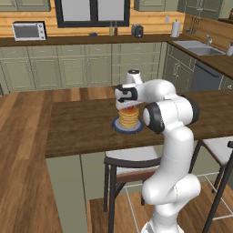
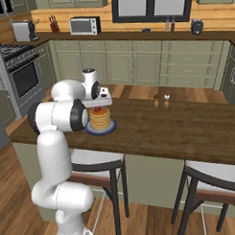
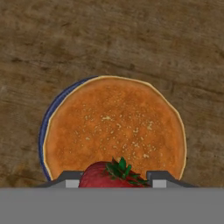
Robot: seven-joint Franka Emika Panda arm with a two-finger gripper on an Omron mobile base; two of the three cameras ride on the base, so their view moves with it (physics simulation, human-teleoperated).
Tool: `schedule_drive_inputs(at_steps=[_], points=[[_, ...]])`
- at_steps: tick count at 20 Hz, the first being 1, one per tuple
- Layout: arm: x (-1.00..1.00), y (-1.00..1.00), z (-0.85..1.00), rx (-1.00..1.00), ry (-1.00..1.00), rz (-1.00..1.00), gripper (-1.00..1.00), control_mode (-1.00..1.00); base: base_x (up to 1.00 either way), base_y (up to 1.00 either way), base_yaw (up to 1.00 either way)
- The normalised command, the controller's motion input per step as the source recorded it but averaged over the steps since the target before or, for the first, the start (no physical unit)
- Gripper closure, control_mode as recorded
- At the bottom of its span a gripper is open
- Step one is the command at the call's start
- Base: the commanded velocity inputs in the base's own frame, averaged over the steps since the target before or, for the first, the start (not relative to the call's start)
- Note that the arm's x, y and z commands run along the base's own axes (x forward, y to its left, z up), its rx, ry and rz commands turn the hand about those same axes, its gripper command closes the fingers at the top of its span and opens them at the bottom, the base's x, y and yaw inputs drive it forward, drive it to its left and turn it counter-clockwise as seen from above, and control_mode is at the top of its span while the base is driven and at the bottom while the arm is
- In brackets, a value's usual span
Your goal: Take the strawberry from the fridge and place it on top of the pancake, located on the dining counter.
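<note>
**Strawberry held just above the pancake stack**

Nearest the base, two stools [image 1: 132, 166] stand tucked under the edge of the dining worktop [image 1: 82, 127]. The white arm rises over them and bends forward, so that the hand [image 1: 129, 108] points down over the worktop. The hand is clenched on the strawberry [image 3: 111, 175]; in the hand view the red berry with its green leaves sits between the two finger tips, over the near rim of the pancake [image 3: 114, 127]. The pancake stack rests on a small bluish plate [image 3: 46, 131] on the dark wood. Whether the berry touches the top pancake cannot be told. Farther along the worktop stand two small shakers [image 2: 161, 101]. Against the back wall, a microwave [image 1: 28, 31] sits on the wall counter.
</note>
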Motion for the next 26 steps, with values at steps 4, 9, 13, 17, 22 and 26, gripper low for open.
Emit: schedule_drive_inputs(at_steps=[4, 9, 13, 17, 22, 26], points=[[0.00, 0.00, -0.23, 0.00, 0.00, 0.01, 1.00, -1.00, 0.00, 0.00, 0.00], [0.00, 0.00, -0.12, 0.00, 0.00, 0.00, 1.00, -1.00, 0.00, 0.00, 0.00], [0.00, 0.00, 0.00, 0.00, 0.00, 0.00, 1.00, -1.00, 0.00, 0.00, 0.00], [0.00, 0.00, 0.00, 0.00, 0.00, 0.00, -1.00, -1.00, 0.00, 0.00, 0.00], [0.00, 0.00, 0.00, 0.00, -0.01, 0.00, -1.00, -1.00, 0.00, 0.00, 0.00], [0.09, 0.00, 0.10, -0.01, -0.05, 0.00, -1.00, -1.00, 0.00, 0.00, 0.00]])
